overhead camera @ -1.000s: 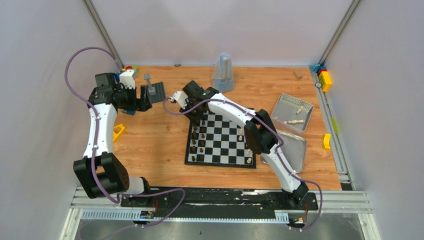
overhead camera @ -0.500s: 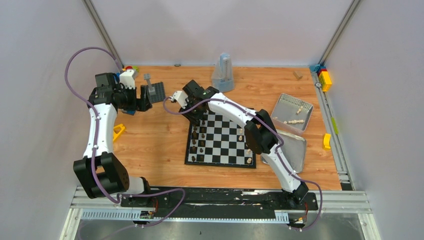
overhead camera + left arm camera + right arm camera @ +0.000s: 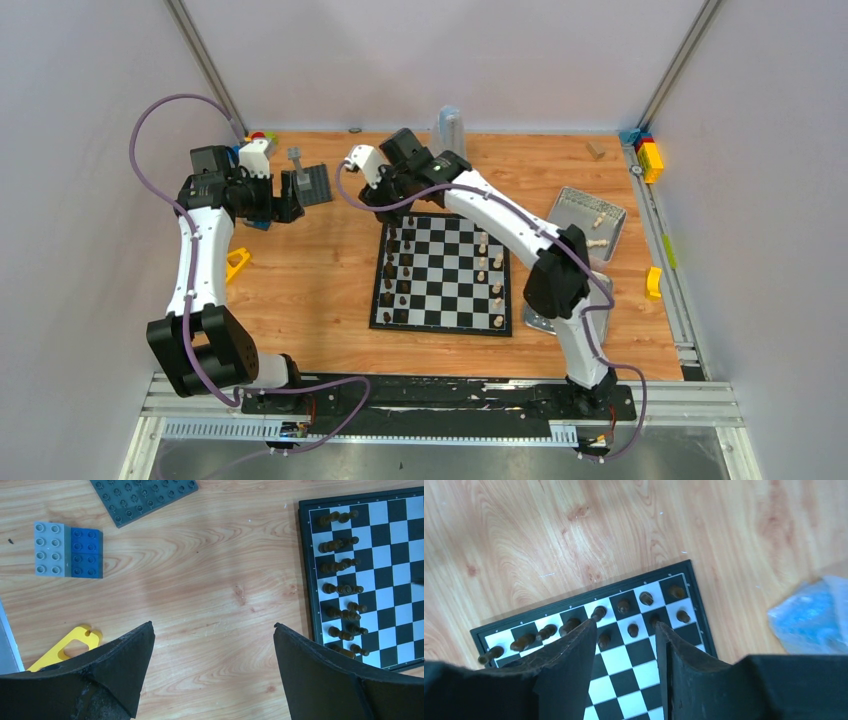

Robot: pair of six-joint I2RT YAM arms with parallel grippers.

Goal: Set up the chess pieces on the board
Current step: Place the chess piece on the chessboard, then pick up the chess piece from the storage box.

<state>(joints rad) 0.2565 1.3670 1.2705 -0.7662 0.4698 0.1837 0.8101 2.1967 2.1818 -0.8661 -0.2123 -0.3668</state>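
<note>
The black-and-white board [image 3: 445, 300] lies mid-table. Dark chess pieces [image 3: 398, 270] fill its two left columns, and pale pieces [image 3: 490, 275] stand along its right columns. My right gripper [image 3: 384, 196] hovers above the board's far left corner. In the right wrist view it [image 3: 625, 624] is open and empty, over the dark pieces [image 3: 646, 598] on the board [image 3: 624, 660]. My left gripper [image 3: 293, 208] is left of the board over bare wood. In the left wrist view it [image 3: 213, 625] is wide open and empty, with the board [image 3: 395, 580] and dark pieces [image 3: 340, 587] at the right.
A dark grey studded baseplate [image 3: 316, 182] and a grey-blue block [image 3: 68, 549] lie by the left gripper, a yellow part [image 3: 237, 264] nearer. A silver tray [image 3: 585, 205] at the right holds pale pieces [image 3: 597, 243]. A translucent blue container [image 3: 447, 135] stands at the back.
My right gripper has risen from the dark pieces at the board's far left corner, and its elbow has swung right. The left arm has not moved.
</note>
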